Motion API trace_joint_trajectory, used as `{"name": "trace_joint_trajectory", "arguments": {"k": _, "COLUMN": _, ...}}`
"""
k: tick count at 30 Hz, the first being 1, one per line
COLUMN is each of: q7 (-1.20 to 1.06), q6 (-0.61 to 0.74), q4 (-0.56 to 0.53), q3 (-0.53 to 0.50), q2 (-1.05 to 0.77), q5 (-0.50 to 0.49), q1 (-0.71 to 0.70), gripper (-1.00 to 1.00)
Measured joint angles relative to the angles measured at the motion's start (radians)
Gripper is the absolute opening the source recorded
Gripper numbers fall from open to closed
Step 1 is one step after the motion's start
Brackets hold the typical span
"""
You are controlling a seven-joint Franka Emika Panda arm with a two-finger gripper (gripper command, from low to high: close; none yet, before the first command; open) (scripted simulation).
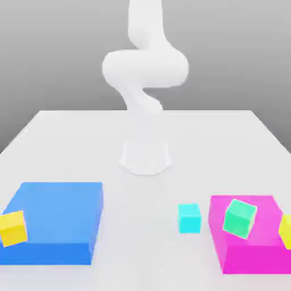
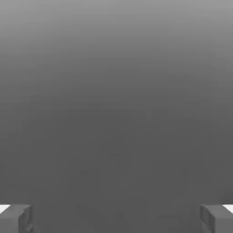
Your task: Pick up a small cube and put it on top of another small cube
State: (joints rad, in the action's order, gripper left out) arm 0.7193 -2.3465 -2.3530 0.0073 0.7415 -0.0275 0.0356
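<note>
The small cyan cube rests on the white table, just off the magenta block's side toward the exterior view's left. The mint-green cube sits tilted on top of the magenta block. My white arm is coiled high above its base, well behind both cubes. In the hand view my gripper is open, its grey fingertips wide apart with only plain grey background between them.
A large flat blue block lies at the exterior view's left with a yellow cube at its outer edge. Another yellow cube sits at the magenta block's right edge.
</note>
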Motion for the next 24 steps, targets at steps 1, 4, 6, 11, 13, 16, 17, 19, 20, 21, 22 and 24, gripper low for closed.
{"name": "trace_joint_trajectory", "arguments": {"k": 1, "q7": -0.035, "q6": -0.020, "q4": -0.023, "q3": 0.002, "q2": -0.025, "q5": -0.011, "q1": 0.015, "gripper": 0.00}}
{"name": "trace_joint_trajectory", "arguments": {"k": 4, "q7": -0.136, "q6": -0.076, "q4": -0.087, "q3": 0.002, "q2": -0.098, "q5": -0.041, "q1": 0.058, "gripper": 0.00}}
{"name": "trace_joint_trajectory", "arguments": {"k": 6, "q7": -0.204, "q6": -0.113, "q4": -0.129, "q3": -0.002, "q2": -0.146, "q5": -0.059, "q1": 0.085, "gripper": 0.00}}
{"name": "trace_joint_trajectory", "arguments": {"k": 11, "q7": -0.379, "q6": -0.205, "q4": -0.234, "q3": -0.020, "q2": -0.265, "q5": -0.094, "q1": 0.151, "gripper": 0.00}}
{"name": "trace_joint_trajectory", "arguments": {"k": 13, "q7": -0.453, "q6": -0.242, "q4": -0.276, "q3": -0.030, "q2": -0.312, "q5": -0.104, "q1": 0.178, "gripper": 0.00}}
{"name": "trace_joint_trajectory", "arguments": {"k": 16, "q7": -0.564, "q6": -0.297, "q4": -0.339, "q3": -0.053, "q2": -0.382, "q5": -0.117, "q1": 0.223, "gripper": 0.00}}
{"name": "trace_joint_trajectory", "arguments": {"k": 17, "q7": -0.603, "q6": -0.316, "q4": -0.360, "q3": -0.059, "q2": -0.406, "q5": -0.119, "q1": 0.237, "gripper": 0.00}}
{"name": "trace_joint_trajectory", "arguments": {"k": 19, "q7": -0.684, "q6": -0.354, "q4": -0.403, "q3": -0.072, "q2": -0.452, "q5": -0.119, "q1": 0.265, "gripper": 0.00}}
{"name": "trace_joint_trajectory", "arguments": {"k": 20, "q7": -0.726, "q6": -0.373, "q4": -0.424, "q3": -0.079, "q2": -0.474, "q5": -0.118, "q1": 0.279, "gripper": 0.00}}
{"name": "trace_joint_trajectory", "arguments": {"k": 21, "q7": -0.769, "q6": -0.392, "q4": -0.445, "q3": -0.086, "q2": -0.497, "q5": -0.115, "q1": 0.294, "gripper": 0.00}}
{"name": "trace_joint_trajectory", "arguments": {"k": 22, "q7": -0.813, "q6": -0.411, "q4": -0.466, "q3": -0.092, "q2": -0.520, "q5": -0.110, "q1": 0.309, "gripper": 0.00}}
{"name": "trace_joint_trajectory", "arguments": {"k": 24, "q7": -0.906, "q6": -0.449, "q4": -0.509, "q3": -0.104, "q2": -0.564, "q5": -0.094, "q1": 0.340, "gripper": 0.00}}
